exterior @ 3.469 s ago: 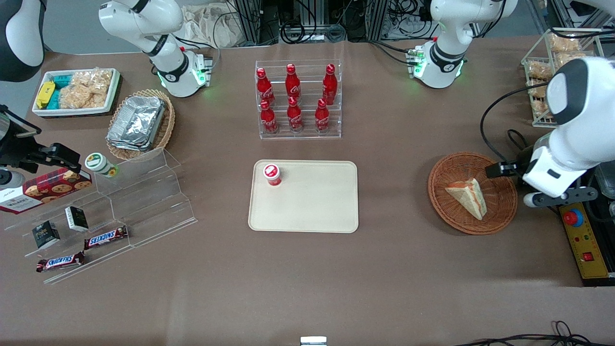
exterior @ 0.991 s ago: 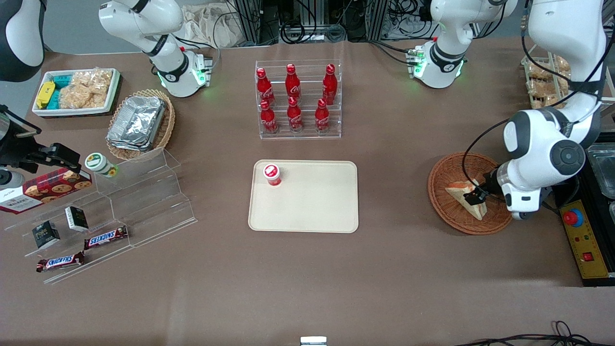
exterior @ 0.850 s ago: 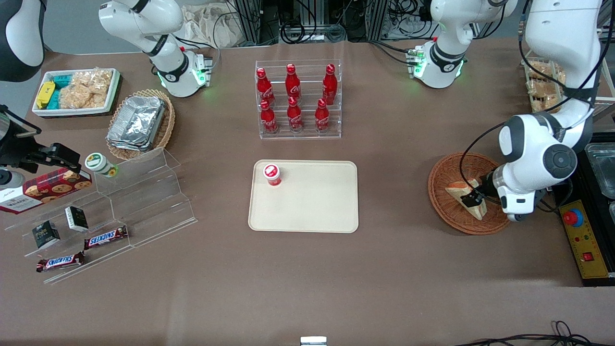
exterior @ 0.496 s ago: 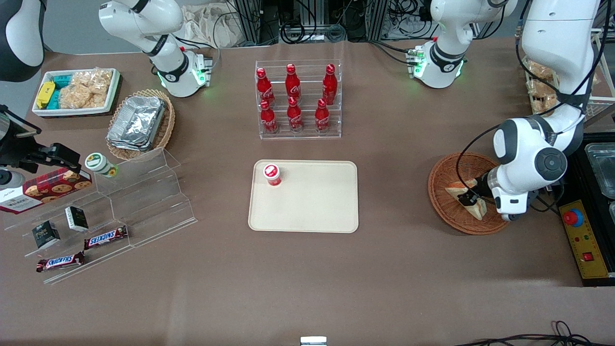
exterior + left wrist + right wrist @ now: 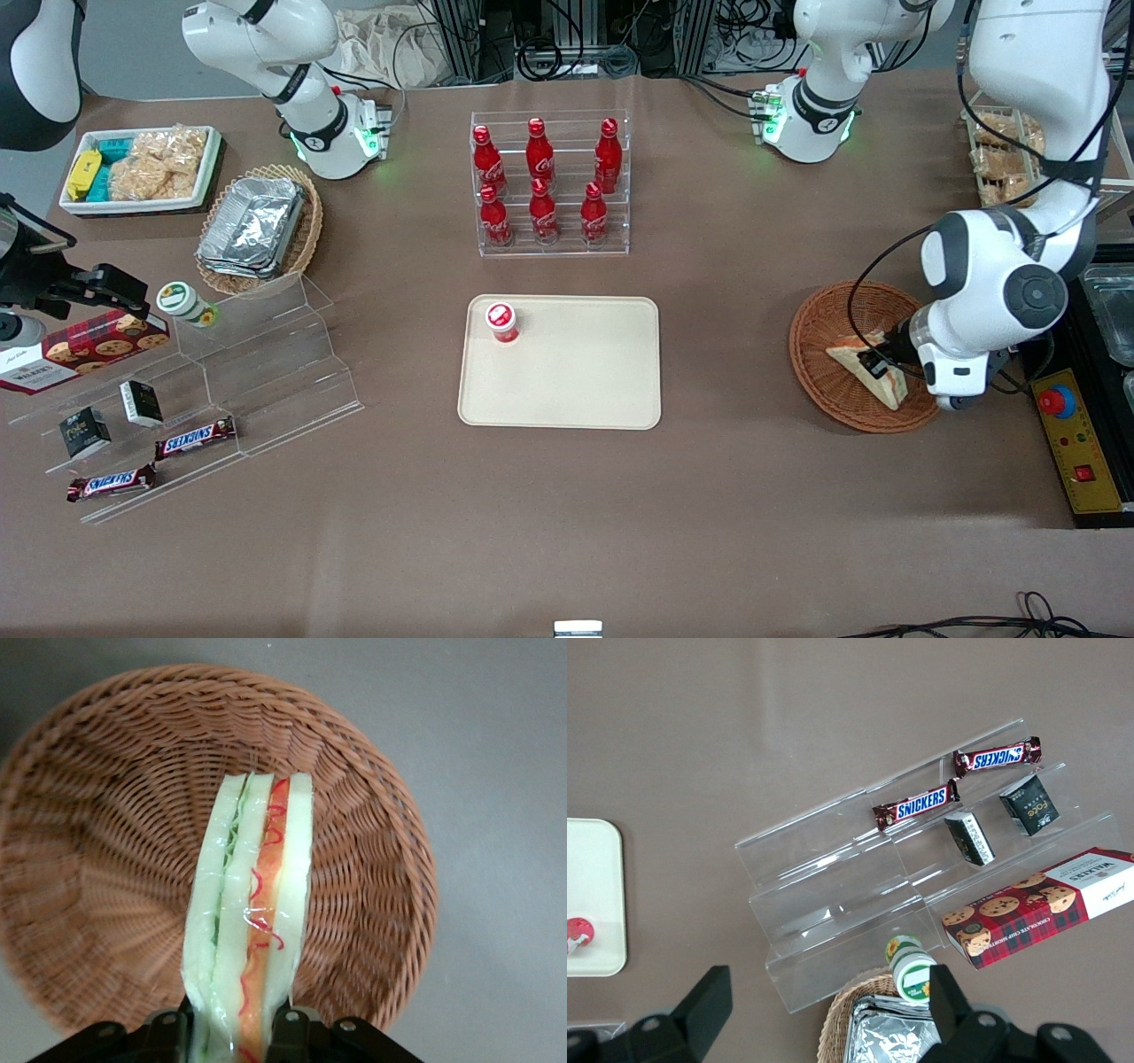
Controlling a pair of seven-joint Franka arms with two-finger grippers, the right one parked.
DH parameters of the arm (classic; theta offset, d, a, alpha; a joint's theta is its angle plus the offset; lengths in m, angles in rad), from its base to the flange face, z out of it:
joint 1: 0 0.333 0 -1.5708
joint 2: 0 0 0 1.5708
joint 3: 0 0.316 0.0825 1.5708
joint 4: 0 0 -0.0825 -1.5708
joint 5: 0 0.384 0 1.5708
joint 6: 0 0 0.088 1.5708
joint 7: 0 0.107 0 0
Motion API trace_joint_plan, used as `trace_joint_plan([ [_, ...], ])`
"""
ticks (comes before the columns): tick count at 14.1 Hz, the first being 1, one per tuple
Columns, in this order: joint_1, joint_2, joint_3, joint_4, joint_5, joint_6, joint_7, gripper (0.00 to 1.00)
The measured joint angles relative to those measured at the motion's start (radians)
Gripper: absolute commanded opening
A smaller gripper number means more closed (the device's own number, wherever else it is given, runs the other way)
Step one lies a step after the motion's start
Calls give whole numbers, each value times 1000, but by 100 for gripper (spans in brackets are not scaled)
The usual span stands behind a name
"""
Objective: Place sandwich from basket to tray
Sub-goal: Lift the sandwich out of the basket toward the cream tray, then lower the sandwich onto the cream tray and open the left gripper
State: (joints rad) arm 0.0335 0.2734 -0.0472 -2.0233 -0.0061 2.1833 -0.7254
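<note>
The left arm's pincer point(image 5: 873, 361) was positioned over the basket point(image 5: 819, 372), at the working arm's end of the desk point(image 5: 567, 514). Its two fingers point(image 5: 168, 1028) were clamped on the sandwich point(image 5: 864, 370), one against each bread face. In the wrist view the sandwich point(image 5: 251, 921) stood on edge between the fingers, wrapped in clear film, with green filling along one layer and orange-red filling along the other. The woven wall of the basket point(image 5: 106, 815) surrounded it on all sides. Whether the sandwich touched the basket floor or was lifted clear of it could not be determined.

In the front view the sandwich lay within the basket outline, in the part nearer the arm's wrist.

The tray point(image 5: 576, 390) lay at the middle of the desk, well apart from the basket. A red-capped bottle point(image 5: 501, 322) stood on the tray in the corner farther from the front camera and toward the parked arm's end.

A clear rack of red bottles point(image 5: 545, 186) stood farther from the front camera than the tray. Toward the parked arm's end were a tan basket of foil containers point(image 5: 257, 226), a white bin of snacks point(image 5: 142, 168) and a clear stepped stand point(image 5: 266, 372) with two chocolate bars point(image 5: 195, 437) at its lowest step.
</note>
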Motion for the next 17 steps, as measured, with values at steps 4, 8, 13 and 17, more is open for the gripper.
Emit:
trace_joint_plan([
  [4, -28, -39, -6, 196, 0, -254, 119, 0],
  [8, -61, -43, -72, 415, 0, -442, 218, 0],
  [13, -169, 56, -171, 524, 2, -466, 239, 0],
  [17, -287, 260, -188, 646, 3, -450, 239, 0],
])
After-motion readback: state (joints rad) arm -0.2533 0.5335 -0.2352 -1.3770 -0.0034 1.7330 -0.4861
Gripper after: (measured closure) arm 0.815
